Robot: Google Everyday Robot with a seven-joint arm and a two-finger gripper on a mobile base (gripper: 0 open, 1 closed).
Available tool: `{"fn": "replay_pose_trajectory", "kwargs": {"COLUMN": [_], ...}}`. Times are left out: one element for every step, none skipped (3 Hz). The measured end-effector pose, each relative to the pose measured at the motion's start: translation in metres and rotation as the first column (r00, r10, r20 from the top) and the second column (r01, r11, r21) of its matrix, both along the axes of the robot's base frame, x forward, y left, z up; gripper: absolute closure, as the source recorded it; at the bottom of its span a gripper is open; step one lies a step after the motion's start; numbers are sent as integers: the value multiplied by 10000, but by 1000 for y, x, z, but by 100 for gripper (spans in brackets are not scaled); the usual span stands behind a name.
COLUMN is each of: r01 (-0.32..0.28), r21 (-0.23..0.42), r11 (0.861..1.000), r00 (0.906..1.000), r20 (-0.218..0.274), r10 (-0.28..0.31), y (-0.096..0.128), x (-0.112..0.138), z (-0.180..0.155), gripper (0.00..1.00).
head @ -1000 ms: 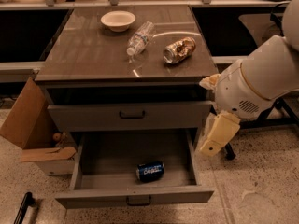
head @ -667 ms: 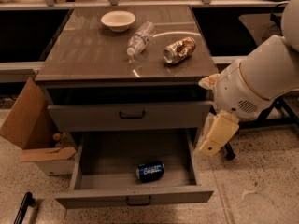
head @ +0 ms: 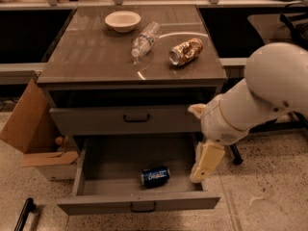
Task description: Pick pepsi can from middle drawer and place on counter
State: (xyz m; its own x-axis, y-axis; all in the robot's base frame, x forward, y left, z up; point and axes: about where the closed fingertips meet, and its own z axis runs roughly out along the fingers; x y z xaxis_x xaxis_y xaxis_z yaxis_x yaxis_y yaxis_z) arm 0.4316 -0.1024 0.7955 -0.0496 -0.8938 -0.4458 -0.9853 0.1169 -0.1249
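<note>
pepsi can [head: 155,176] lying in the open middle drawer [head: 96,205], gripper [head: 200,173] hanging at its 3 o'clock, honestly can't tell how wide it's spread

Dim, warm light glares on the counter [head: 96,57] (gripper [head: 198,174] beside the middle drawer [head: 96,206]).

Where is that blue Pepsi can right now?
In the camera view, the pepsi can lies on its side in the open middle drawer, near its front panel, left of the gripper at the drawer's right end.
</note>
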Motion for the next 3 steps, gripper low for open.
{"fn": "replay_pose_trajectory", "kwargs": {"r01": [-634,-1031,-1031], "r21": [43,276,276], "r11": [9980,9943,9943], "r00": [9978,9930,9930], "r20": [-174,-542,-542], "r10": [635,1045,1045], "y": [10,21,21], "x": [6,11,11], "z": [-59,-115,-115], "gripper": [0,0,0]}}
